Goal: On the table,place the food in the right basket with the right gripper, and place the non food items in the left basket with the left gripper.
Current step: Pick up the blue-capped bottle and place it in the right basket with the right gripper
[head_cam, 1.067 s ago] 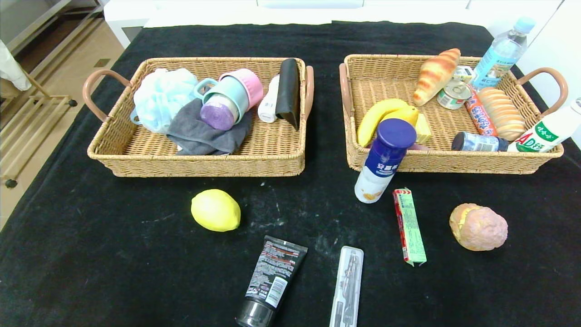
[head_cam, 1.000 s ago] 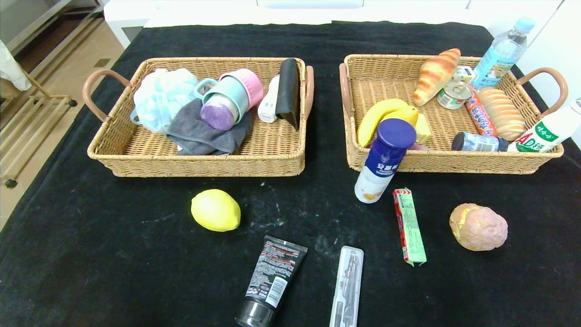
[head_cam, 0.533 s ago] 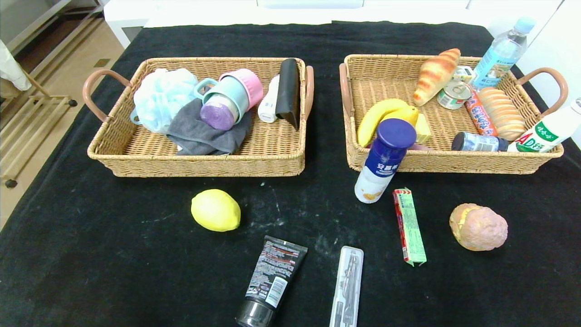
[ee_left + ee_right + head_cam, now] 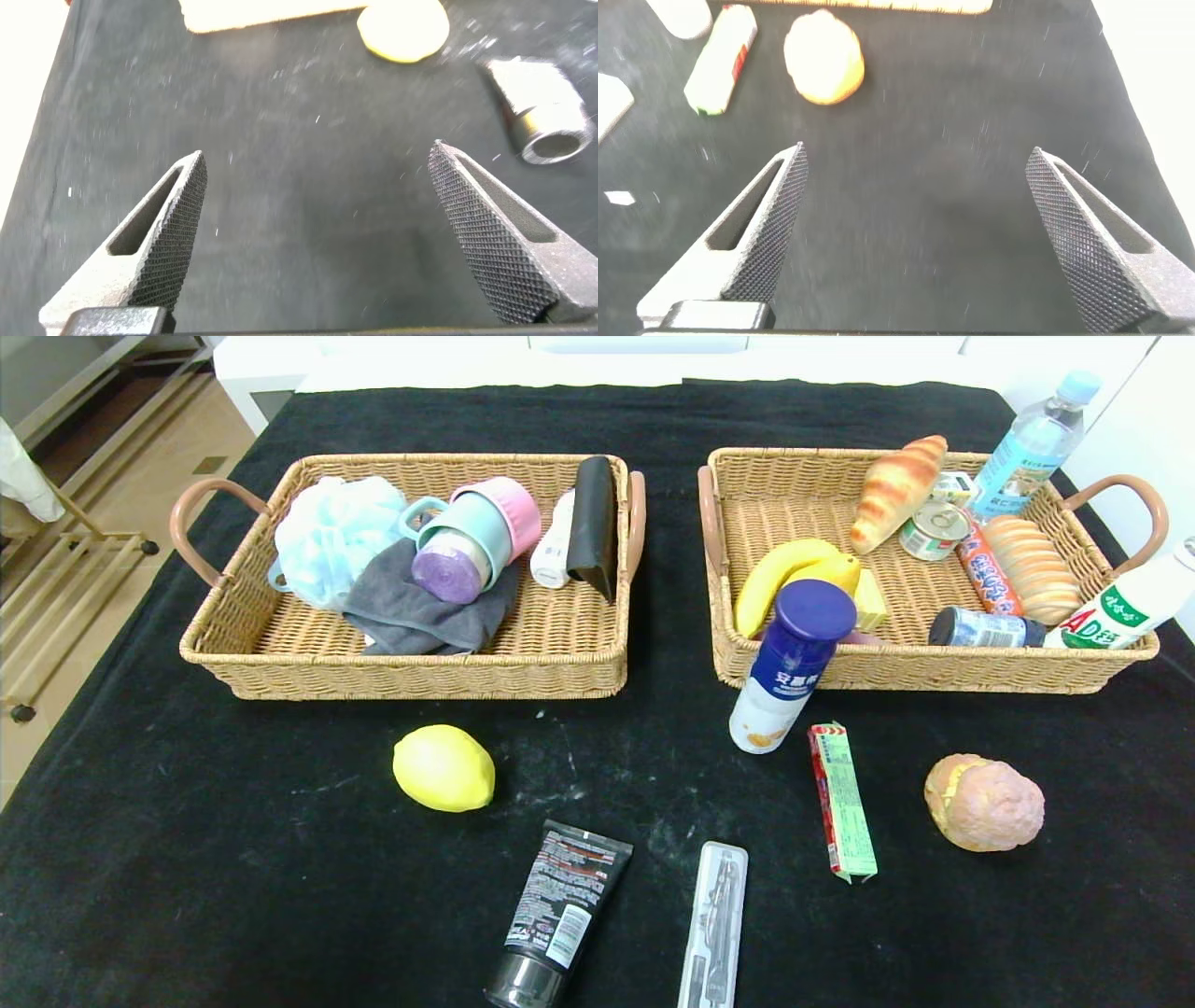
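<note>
On the black table (image 4: 233, 859) lie a yellow lemon (image 4: 443, 768), a white bottle with a dark-blue cap (image 4: 789, 663) leaning at the right basket (image 4: 934, 667), a green-and-red snack pack (image 4: 842, 801) and a tan burger bun (image 4: 984, 802). Near the front edge rest a black squeeze tube (image 4: 558, 915) and a clear case of drawing tools (image 4: 714, 924). The left basket (image 4: 401, 672) stands at the back left. Neither arm shows in the head view. My left gripper (image 4: 318, 159) hangs open over bare cloth, with the lemon (image 4: 404, 33) and tube cap (image 4: 542, 121) beyond. My right gripper (image 4: 915, 159) is open too, the bun (image 4: 824, 58) and snack pack (image 4: 719, 73) ahead of it.
The left basket holds a bath puff (image 4: 331, 537), a grey cloth (image 4: 420, 607), stacked cups (image 4: 476, 537) and a black wallet (image 4: 593, 523). The right basket holds a banana (image 4: 780, 579), a croissant (image 4: 896, 490), cans, bread and bottles. A water bottle (image 4: 1032, 443) stands in its back right corner.
</note>
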Robot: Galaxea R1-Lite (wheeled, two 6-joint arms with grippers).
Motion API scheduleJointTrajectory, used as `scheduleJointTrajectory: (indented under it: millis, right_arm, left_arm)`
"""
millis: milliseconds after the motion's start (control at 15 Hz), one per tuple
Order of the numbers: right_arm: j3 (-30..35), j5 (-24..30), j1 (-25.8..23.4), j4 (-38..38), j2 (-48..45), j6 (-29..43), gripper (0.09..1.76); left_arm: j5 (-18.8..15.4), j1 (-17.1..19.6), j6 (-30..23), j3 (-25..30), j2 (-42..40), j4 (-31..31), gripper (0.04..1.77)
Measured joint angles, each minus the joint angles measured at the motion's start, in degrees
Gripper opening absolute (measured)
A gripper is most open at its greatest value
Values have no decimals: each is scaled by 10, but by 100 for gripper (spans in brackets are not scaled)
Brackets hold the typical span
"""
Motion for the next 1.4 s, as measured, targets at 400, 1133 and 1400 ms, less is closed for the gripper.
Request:
scheduleJointTrajectory:
  millis: [400,1133,1400]
  right_arm:
    - [-118,-1,23,-6,132,-5,171]
    - [-230,63,78,-123,415,-5,171]
    - [-275,66,127,-125,485,-4,171]
  left_arm:
    - [-9,-11,0,-104,119,-6,172]
    - [-153,-23,3,-256,380,-67,172]
    - [-160,-72,5,-306,455,-68,172]
